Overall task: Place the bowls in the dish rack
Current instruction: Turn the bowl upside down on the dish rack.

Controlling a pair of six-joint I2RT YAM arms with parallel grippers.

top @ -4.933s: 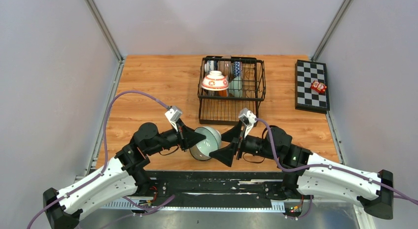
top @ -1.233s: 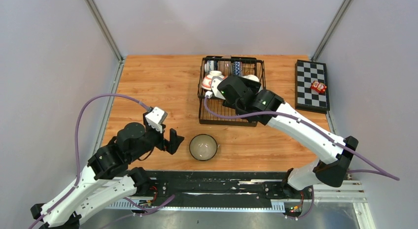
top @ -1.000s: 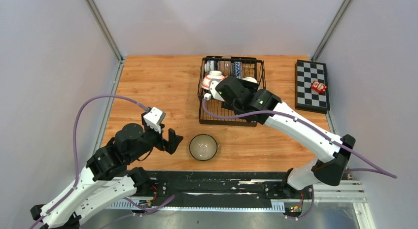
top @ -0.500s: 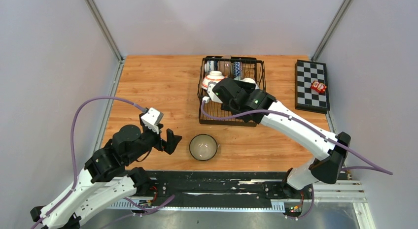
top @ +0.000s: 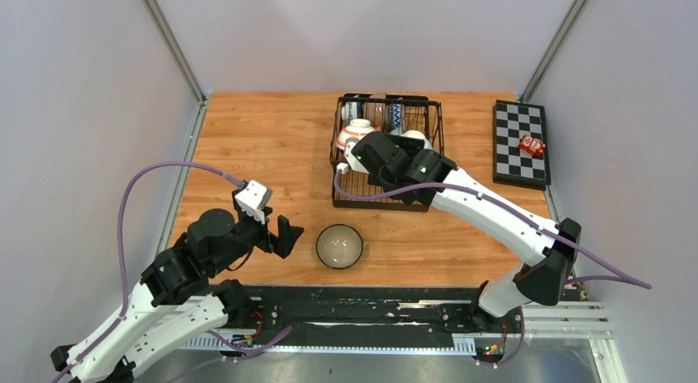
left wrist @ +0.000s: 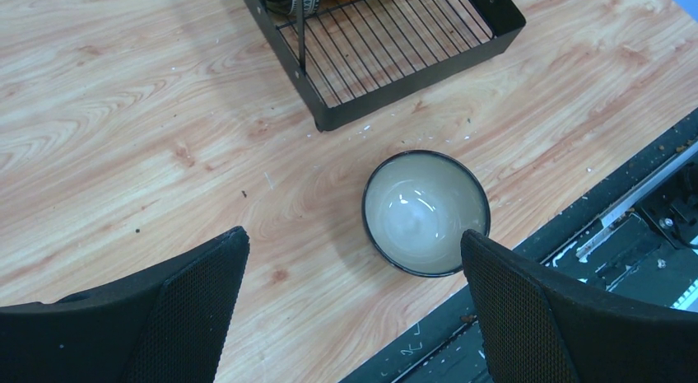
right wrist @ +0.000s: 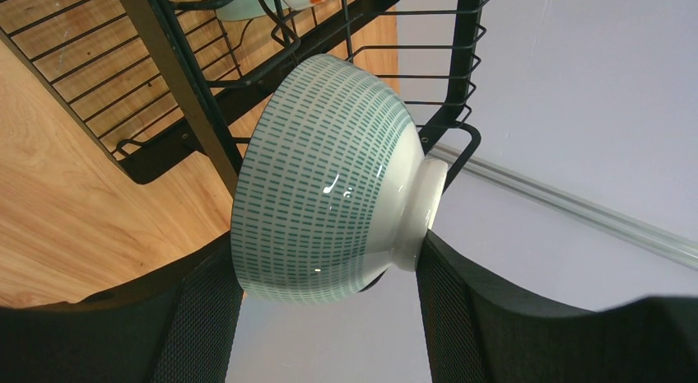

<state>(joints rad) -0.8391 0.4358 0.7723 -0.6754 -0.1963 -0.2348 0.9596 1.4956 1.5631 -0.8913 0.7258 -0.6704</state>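
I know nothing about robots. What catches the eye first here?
The right tool grips a pale green bowl on its side at the black dish rack, which already holds several bowls. Near the front of the table, a dark-rimmed bowl sits upright, the left tool open beside it.

A black-and-white checkered board [top: 512,152] lies flat at the upper right of the wooden table [top: 263,144], beside the grey right wall. A small red object [top: 532,145], too small to identify, sits on the board's right half.
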